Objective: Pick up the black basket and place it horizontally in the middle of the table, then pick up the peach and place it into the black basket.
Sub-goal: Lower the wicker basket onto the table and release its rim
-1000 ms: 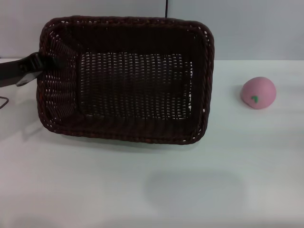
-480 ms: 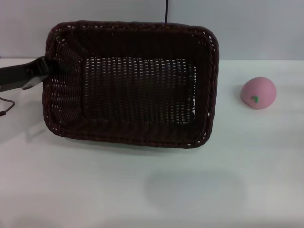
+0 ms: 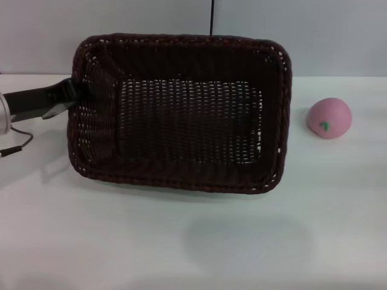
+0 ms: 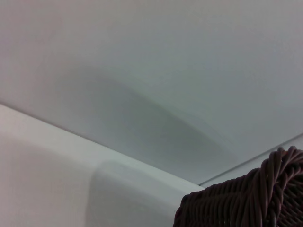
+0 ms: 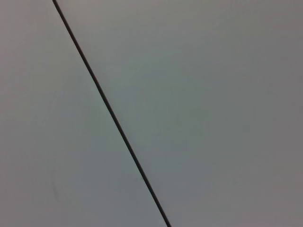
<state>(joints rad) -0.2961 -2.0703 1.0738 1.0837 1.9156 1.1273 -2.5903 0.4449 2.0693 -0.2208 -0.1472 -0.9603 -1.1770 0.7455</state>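
The head camera looks forward and down from above the plain white tabletop (image 3: 181, 241), taking in the large dark woven wicker basket (image 3: 181, 115) and the small pink round peach (image 3: 329, 118). The left wrist camera sits very close to the basket's braided rim (image 4: 251, 198) (the only part both views share). The right wrist camera faces a blank grey wall (image 5: 213, 94).

We see what looks like a lab or test room, not a home. A bare white table (image 3: 193, 241) meets plain grey wall panels (image 3: 302, 36) split by one thin dark seam (image 3: 212, 18). A cable (image 3: 15, 148) hangs from the robot's left arm. On the table sit only a basket (image 3: 181, 115) and a toy peach (image 3: 329, 118).
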